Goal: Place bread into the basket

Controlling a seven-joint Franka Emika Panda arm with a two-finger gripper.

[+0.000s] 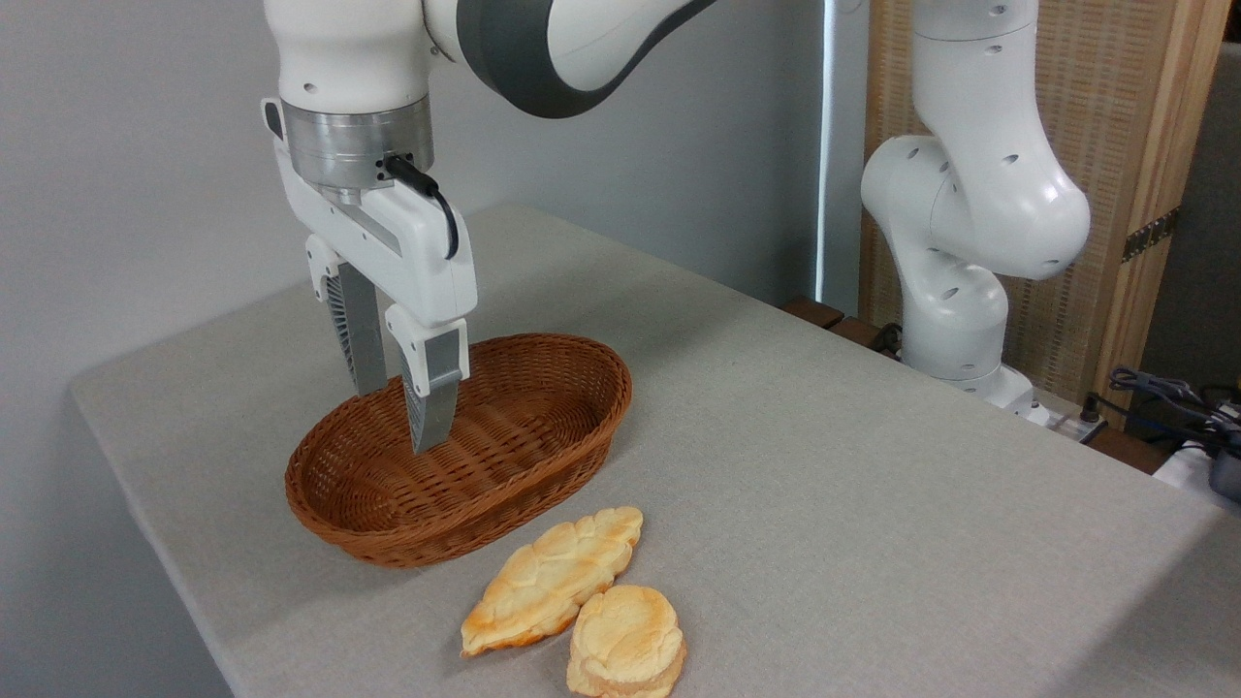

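The hand (399,419) hangs over the left half of the basket (543,456), fingers pointing down, spread a little apart with nothing between them. The basket itself holds nothing that can be seen, so I judge the task not yet begun in any real sense: the pick, the carry and the drop are all left to do. The basket's long axis runs from lower left to upper right across the bench (873,485). The bread (625,642) lies flat on the bench near the front edge, well clear of the hand and a short way in front of the basket. It is roundish, so it has little of a long axis, toasted top upward. It touches the lower right side of the longer leaf-shaped bread (551,580), which slants toward the upper right.
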